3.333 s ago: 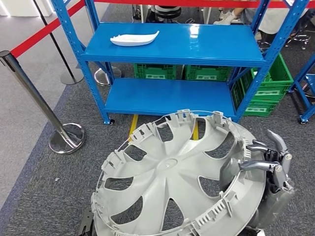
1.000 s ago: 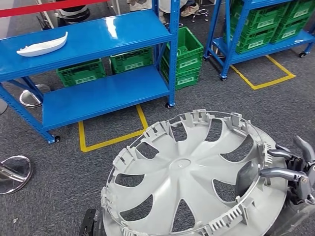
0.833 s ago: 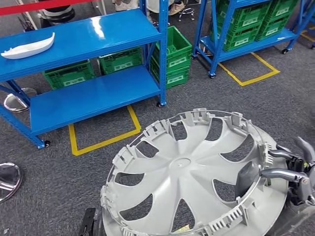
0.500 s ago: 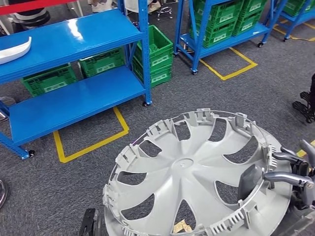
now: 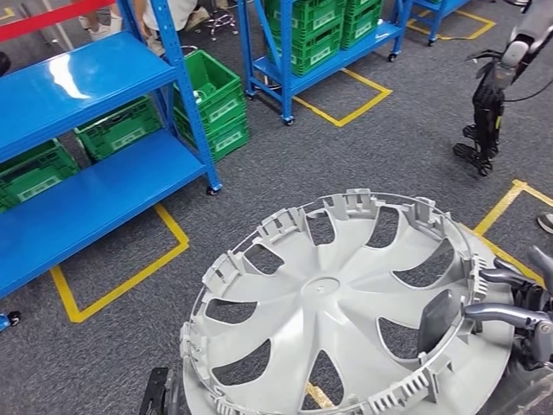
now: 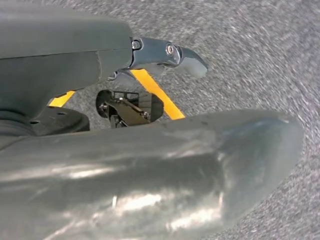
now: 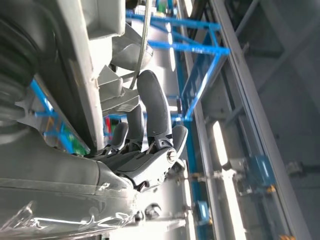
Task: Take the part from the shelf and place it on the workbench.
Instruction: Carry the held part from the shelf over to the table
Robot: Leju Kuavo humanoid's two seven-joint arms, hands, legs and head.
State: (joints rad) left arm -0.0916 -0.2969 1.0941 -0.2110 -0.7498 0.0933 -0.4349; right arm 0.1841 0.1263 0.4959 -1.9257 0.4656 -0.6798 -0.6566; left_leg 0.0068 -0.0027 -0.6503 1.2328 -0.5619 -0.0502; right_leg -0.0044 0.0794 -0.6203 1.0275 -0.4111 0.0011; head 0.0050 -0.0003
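Held the wheel cover (image 5: 326, 303) flat and low in front of the body, ribbed inner face and clip tabs turned up, well clear of the grey carpet beneath. Gripped its right rim with the right robot hand (image 5: 515, 316): thumb pressed onto the inner face through a spoke opening, dark fingers (image 5: 505, 277) lying along the edge just beside it. Confirmed the same clamp from the right wrist, fingers (image 7: 151, 110) curled over the pale rim. Found the left robot hand (image 6: 75, 60) low on the other side, one finger stretched out above the carpet; could not tell whether it carried any of the cover's weight or simply hung close by.

Looked outward past the blue shelf (image 5: 85, 78), well apart on the left, with green crates (image 5: 215, 95) under and beside it, and yellow floor tape (image 5: 117, 285) marking its bay. Noted a dark machine (image 5: 489, 95) standing far off on the right.

Judged the pick from the shelf done and the carry to the bench as the step in hand. Judged the next move to call for keeping the cover level and the right clamp firm, bringing the bench ahead, then lowering the cover flat onto it before opening the fingers.
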